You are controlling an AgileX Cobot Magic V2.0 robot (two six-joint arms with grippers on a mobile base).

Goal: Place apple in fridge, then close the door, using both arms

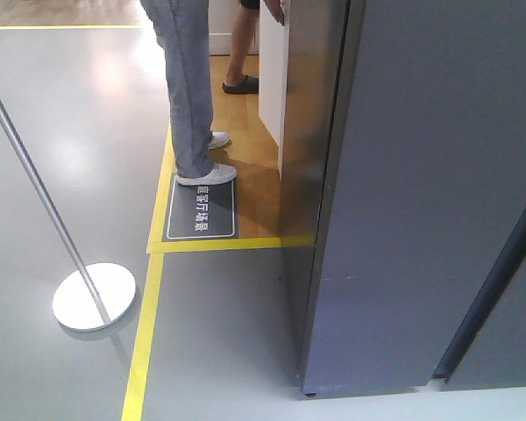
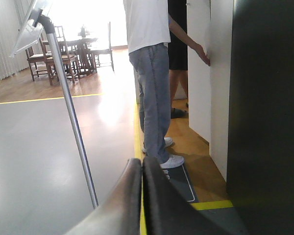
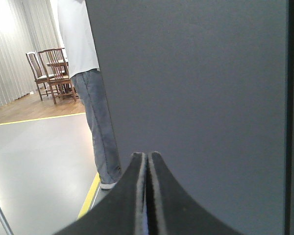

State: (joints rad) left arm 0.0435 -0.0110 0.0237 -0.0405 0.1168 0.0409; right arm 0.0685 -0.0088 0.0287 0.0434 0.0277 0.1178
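closest in, my left claw [image 2: 142, 164] is clenched, its two fingers pressed together with nothing between them, and it touches nothing i can see. my right claw [image 3: 148, 159] is clenched the same way, empty, its tips pointed at the grey face of the fridge [image 3: 196, 88] and close to it; whether they actually touch it i cannot tell.

the fridge [image 1: 430, 202] shows only its smooth dark grey outside in every view. no white inside, no shelves, no bins. a dark line runs slantwise down the grey front, which i take for the edge of the door [image 1: 517, 324], and the door looks shut or very nearly so.

the apple is nowhere in sight: not in either claw, not on the floor beside the fridge. my judgement is that it already sits inside the fridge and the closing is done or nearly done, with at most a last push left.

beyond the fridge, a person in jeans [image 1: 193, 88] stands on a floor mat [image 1: 201, 209]; a silver pole [image 1: 39, 189] slants up left of the fridge.
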